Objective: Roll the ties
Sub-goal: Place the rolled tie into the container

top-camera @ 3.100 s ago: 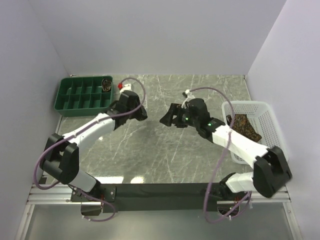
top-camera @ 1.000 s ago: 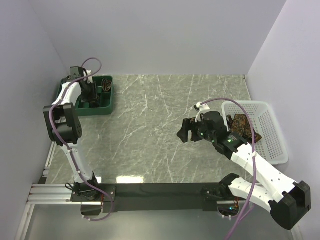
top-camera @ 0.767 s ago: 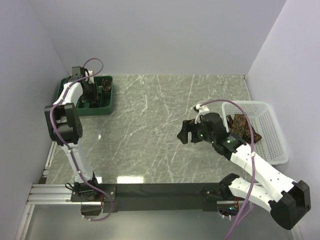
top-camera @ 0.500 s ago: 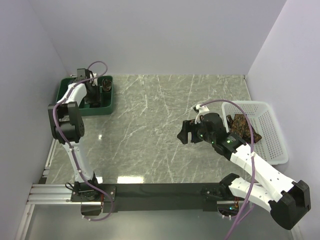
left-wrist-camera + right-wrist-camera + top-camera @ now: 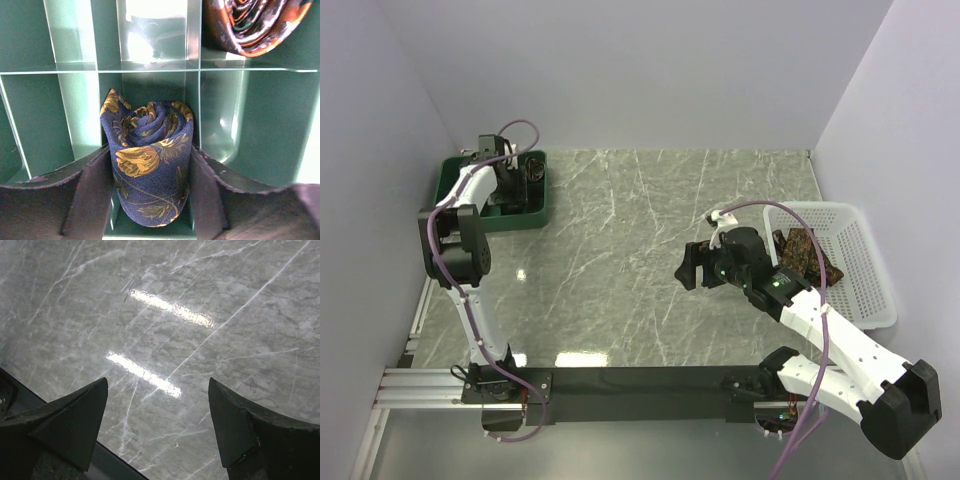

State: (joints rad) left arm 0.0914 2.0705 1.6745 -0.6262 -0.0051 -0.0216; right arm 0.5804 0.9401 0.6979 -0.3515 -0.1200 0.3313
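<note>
While the marble table takes up most of the top view, the two arms are split wide. The left arm is folded up and reaches back to the far-left corner. The right arm is stretched out over mid-table, right of centre. The white mesh basket sits at the right edge. The green compartment tray sits far left against the wall, well apart from the basket. Loose brown ties with gold pattern lie bunched in the basket's far-left end, unrolled. The wrist view into the tray shows the navy tie with yellow floral print rolled up tight. It stands on end in a middle-column compartment, spiral facing the camera. A brown roll sits in the compartment diagonally up and to the right of it; only its lower edge is in that view. In the top view it shows in the tray's far-right corner cell. The left gripper is down in the tray and opening around the navy tie. Its fingers are parting on both sides of the roll, and the fabric bulges slightly above them. The right gripper hangs over bare marble near the basket with jaws spread wide and nothing between them.
</note>
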